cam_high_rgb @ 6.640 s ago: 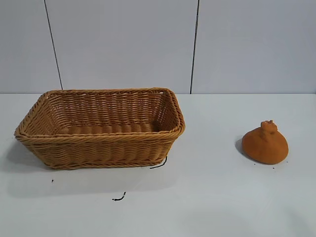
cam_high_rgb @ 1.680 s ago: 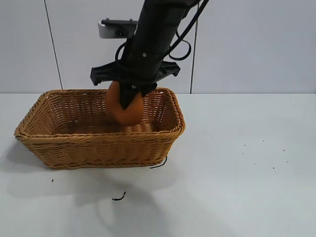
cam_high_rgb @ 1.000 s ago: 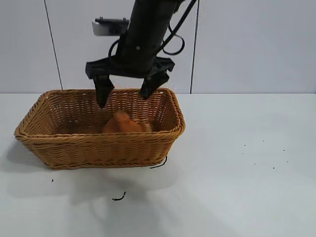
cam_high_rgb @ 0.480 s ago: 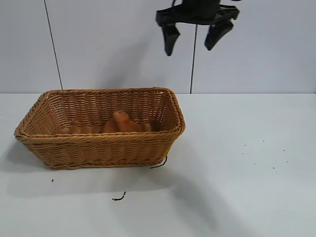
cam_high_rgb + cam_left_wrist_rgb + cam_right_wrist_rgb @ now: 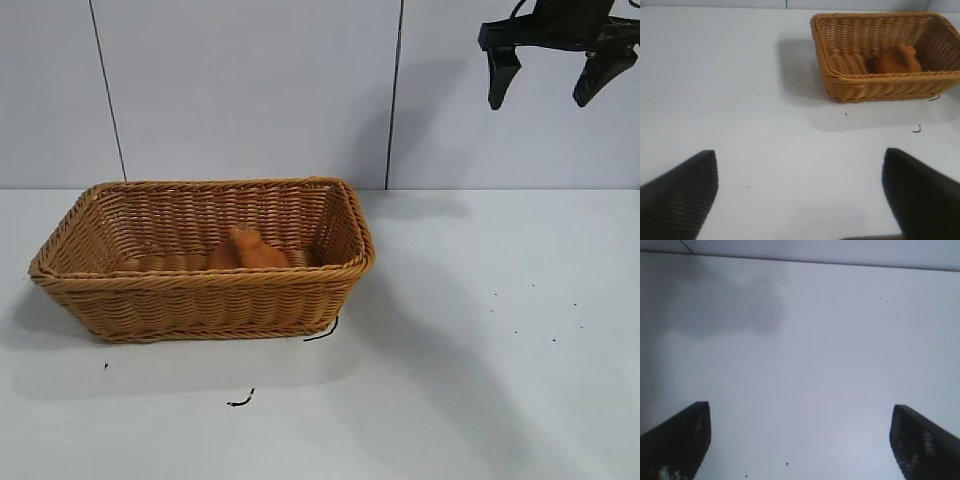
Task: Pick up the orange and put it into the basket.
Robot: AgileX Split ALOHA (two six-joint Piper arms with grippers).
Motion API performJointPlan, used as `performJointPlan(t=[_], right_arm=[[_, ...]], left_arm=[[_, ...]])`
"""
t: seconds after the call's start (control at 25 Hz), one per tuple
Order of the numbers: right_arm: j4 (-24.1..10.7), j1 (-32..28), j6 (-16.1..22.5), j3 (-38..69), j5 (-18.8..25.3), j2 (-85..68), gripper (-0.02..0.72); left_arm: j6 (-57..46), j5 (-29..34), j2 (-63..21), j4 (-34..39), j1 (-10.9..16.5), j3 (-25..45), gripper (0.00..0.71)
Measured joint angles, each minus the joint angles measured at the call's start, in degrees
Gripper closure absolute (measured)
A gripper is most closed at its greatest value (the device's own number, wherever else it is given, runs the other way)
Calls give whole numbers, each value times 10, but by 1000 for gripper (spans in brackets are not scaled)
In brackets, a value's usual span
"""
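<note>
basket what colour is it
Tan-brown woven wicker basket; clearest in the exterior view.

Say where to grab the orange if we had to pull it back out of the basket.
Probably from straight above: the orange lies inside the basket, walls blocking side approaches. Fingers should straddle its rounded body below the stem nub, which points up.

orange (image 5: pixel 246 249) in basket (image 5: pixel 200 282) | basket left on table (image 5: pixel 480 350) | right hand (image 5: pixel 548 88) high, right
</note>
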Motion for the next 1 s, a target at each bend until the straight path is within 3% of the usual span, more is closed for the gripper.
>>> performJointPlan(t=[0.52,0.8,1.0], right_arm=[[10,0,0,483,1,-422,8],[14,0,-19,644,0,-688,8],[14,0,-22,742,-42,-888,8]], left_arm=[[0,0,0,0,0,0,71],[0,0,0,0,0,0,71],[0,0,0,0,0,0,71]])
